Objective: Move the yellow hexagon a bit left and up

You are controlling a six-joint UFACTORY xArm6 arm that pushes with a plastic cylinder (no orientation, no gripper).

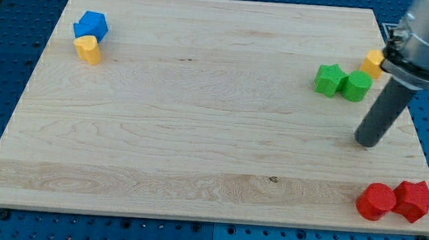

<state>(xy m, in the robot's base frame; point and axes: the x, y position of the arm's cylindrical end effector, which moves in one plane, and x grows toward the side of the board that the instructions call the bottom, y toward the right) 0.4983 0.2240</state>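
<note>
Hexagon, yellow (372, 63), sits just above end effector (366, 143); rigid, light, prob. slides easily. Nothing is held; it'd be pushed from lower-right face.

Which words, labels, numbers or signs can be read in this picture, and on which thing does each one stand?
None: no readable text stands on the wooden board, the coloured blocks, the dark rod or the blue perforated table.

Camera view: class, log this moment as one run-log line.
my tip: below green blocks | yellow hexagon: view's right edge, partly behind arm, untouched | push: not begun
</note>
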